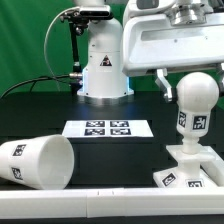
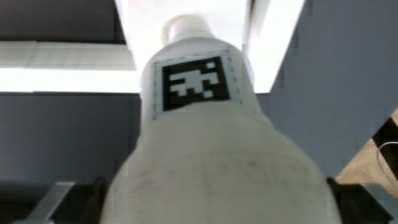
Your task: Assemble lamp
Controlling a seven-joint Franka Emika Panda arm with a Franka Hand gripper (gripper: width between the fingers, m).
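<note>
The white bulb (image 1: 196,98) stands upright with its stem in the small flared base (image 1: 190,160) near the front, on the exterior view's right. My gripper (image 1: 178,88) comes down from above and is shut on the bulb's round head. One grey finger (image 1: 164,87) shows beside the head; the other is hidden behind it. In the wrist view the bulb (image 2: 205,150) fills the gap of the gripper (image 2: 199,208), with grey fingers (image 2: 57,205) against both its sides and its tag further down the stem. The tapered shade (image 1: 38,162) lies on its side at the exterior view's front left.
The big white robot pedestal (image 1: 102,62) stands at the back centre on the dark table. The marker board (image 1: 108,128) lies flat in front of it. A white table edge (image 1: 100,192) runs along the front, and a green backdrop stands behind.
</note>
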